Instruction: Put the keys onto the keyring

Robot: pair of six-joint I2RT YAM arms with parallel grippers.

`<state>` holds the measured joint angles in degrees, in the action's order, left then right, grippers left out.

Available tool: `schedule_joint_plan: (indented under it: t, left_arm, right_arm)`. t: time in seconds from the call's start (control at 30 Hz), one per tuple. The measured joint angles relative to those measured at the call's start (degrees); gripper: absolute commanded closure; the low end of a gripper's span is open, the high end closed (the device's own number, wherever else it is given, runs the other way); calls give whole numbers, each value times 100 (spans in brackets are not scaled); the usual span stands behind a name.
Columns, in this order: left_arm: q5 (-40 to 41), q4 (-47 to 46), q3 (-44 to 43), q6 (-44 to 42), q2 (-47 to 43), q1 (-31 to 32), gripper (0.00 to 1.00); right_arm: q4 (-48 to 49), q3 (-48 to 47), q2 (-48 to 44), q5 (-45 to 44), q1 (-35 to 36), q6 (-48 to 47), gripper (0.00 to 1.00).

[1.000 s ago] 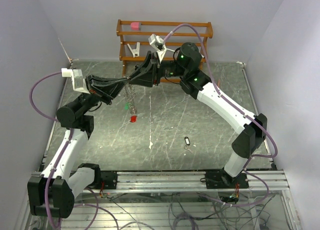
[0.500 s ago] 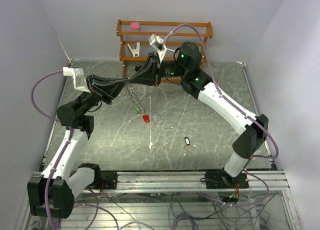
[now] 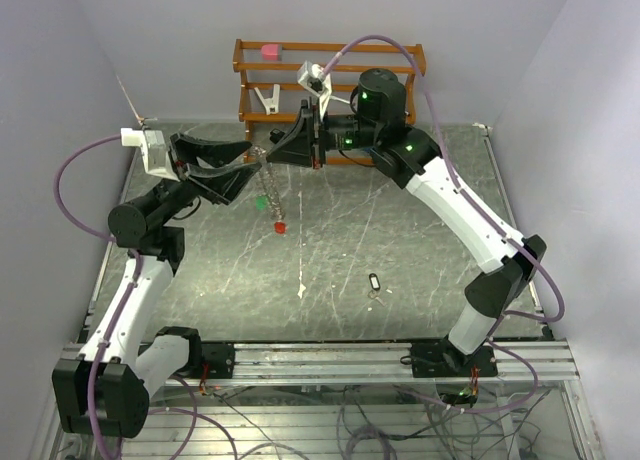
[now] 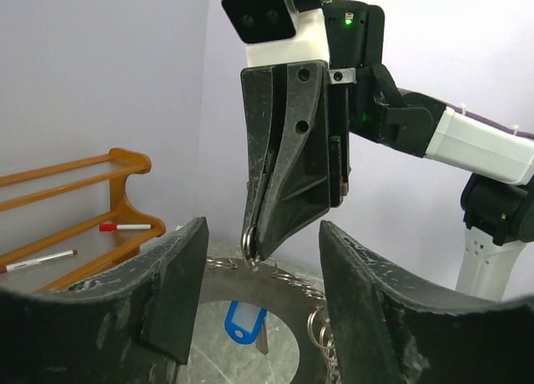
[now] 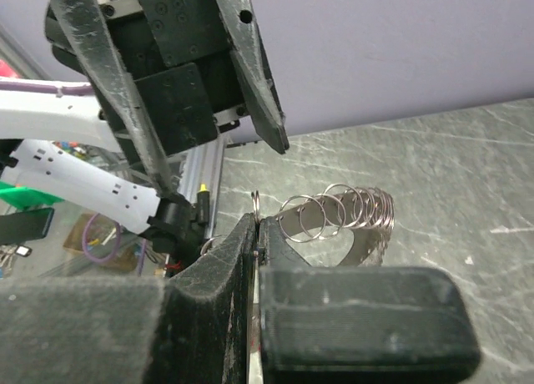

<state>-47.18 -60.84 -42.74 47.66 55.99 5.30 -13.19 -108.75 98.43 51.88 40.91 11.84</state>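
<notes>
Setting: robotics laboratory test cell. Evidence, located from the bench (image 3: 400, 250):

- The bench is a dark marbled slab closed in on 3 sides by plain pale walls (image 3: 450, 20).
- An aluminium rail (image 3: 330, 358) runs along the near edge of the bench. It carries the bases of 2 white-and-black arms, the left arm (image 3: 130, 300) and the right arm (image 3: 460, 205).
- Loose wiring (image 3: 380, 420) lies exposed below the near edge.
- A white camera module (image 3: 143, 150) sits on the left arm's wrist, above the left side of the bench.
- A wooden rack (image 3: 330, 50) stands at the far edge.
</notes>
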Motion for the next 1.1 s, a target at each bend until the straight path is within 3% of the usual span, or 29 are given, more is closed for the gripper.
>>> schedule_joint_plan:
  t: [0.5,0.63,0.8,1.1]
  left_arm:
    - [-350,938,-426,-605,55,-28,21]
    - [-518,2417,-890,-1698,81,-28,18]
    - [-535,4472,-1207,-3158,98,76,4]
    - [-535,6328,-1213,-4393,422,789,2]
  right_arm:
    - [-3320,-2044,678,-1993,4,-944,100]
    - [-4127,-2621,1025,-2761,4,-868,100]
    - [-4850,-2691,1121,-3390,2,-627,100]
    - [-4999,-2472,1097,-3501,4,-227,100]
